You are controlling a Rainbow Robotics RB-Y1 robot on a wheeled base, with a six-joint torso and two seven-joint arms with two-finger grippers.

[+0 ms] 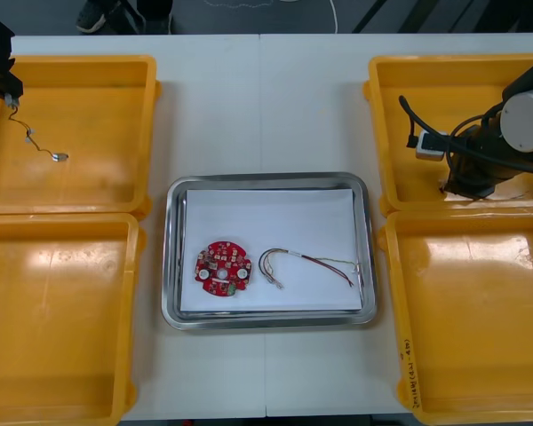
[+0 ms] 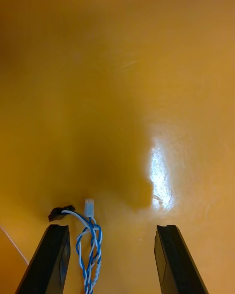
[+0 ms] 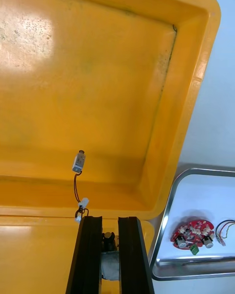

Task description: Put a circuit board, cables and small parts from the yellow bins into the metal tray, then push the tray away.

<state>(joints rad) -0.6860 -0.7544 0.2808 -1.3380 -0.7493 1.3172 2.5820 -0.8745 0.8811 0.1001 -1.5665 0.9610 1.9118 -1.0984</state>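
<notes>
My left gripper (image 1: 11, 92) hangs over the far left yellow bin (image 1: 115, 191), shut on a small metal part with a thin dark cable (image 1: 34, 140). The cable dangles above the bin floor. In the left wrist view the fingers (image 3: 90, 245) stand close together, and the cable (image 3: 77, 183) trails from them. My right gripper (image 1: 466, 185) reaches down into the far right yellow bin (image 1: 409, 80). It (image 2: 112, 262) is open, low over the bin floor, with a twisted blue and white cable (image 2: 89, 240) lying between its fingers, close to one. The metal tray (image 1: 174, 257) holds a round red circuit board (image 1: 222, 267) and a red and yellow cable (image 1: 311, 264) on its white inside.
Two more yellow bins sit at the near left (image 1: 53, 319) and near right (image 1: 480, 319). In the left wrist view the tray's corner (image 3: 169, 255) and the circuit board (image 3: 192, 232) lie beyond the bin's rim. Bare table lies beyond the tray, between the far bins.
</notes>
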